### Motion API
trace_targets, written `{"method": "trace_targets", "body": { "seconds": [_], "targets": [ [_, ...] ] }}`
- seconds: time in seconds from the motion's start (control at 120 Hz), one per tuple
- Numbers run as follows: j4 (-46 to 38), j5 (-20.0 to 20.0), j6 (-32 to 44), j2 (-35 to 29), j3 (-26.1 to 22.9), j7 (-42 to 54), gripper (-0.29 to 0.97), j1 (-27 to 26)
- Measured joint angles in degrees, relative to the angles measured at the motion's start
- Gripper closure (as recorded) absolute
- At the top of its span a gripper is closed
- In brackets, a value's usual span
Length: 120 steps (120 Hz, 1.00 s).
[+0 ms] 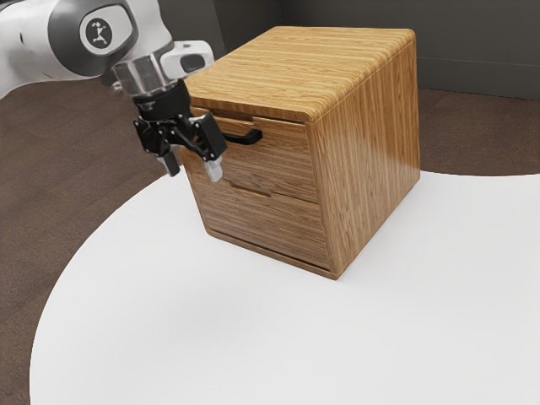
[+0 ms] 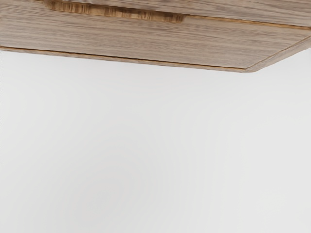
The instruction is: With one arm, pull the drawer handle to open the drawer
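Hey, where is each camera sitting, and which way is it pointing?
Exterior view: beside the arm, raised, looking down at the cabinet on the table; the arm and the open gripper show near the handle.
Wrist view: on the hand, facing down past the cabinet front's lower part to the table.
Shared: the cabinet's lower front edge and the table.

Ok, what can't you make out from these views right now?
1. Exterior view: one end of the black handle, hidden behind the gripper; contact there cannot be told.
2. Exterior view: the back of the wooden cabinet, turned away.
3. Wrist view: the lower drawer front, cut off by the picture's edge.
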Motion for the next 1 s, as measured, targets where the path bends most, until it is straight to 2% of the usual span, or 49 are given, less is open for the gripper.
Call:
{"method": "trace_targets", "body": {
  "seconds": [0.175,0.292,0.425,0.567,0.692,0.875,1.0],
  "targets": [
    [0.2,0.0,2.0,-0.2,0.4,0.3,0.00,0.1],
    [8.0,0.2,-0.6,-5.6,5.6,3.7,0.00,0.7],
    [12.0,0.0,-2.5,-8.4,7.6,16.7,0.00,5.2],
    [11.4,-5.7,-4.9,-9.2,11.4,34.6,0.00,7.6],
    [11.1,-8.4,-5.5,-9.0,12.0,46.9,0.00,12.1],
    [9.3,-8.6,-2.9,-8.9,12.1,60.9,0.00,18.5],
    [1.4,-8.3,2.6,-9.5,12.8,68.3,0.00,21.6]
  ]
}}
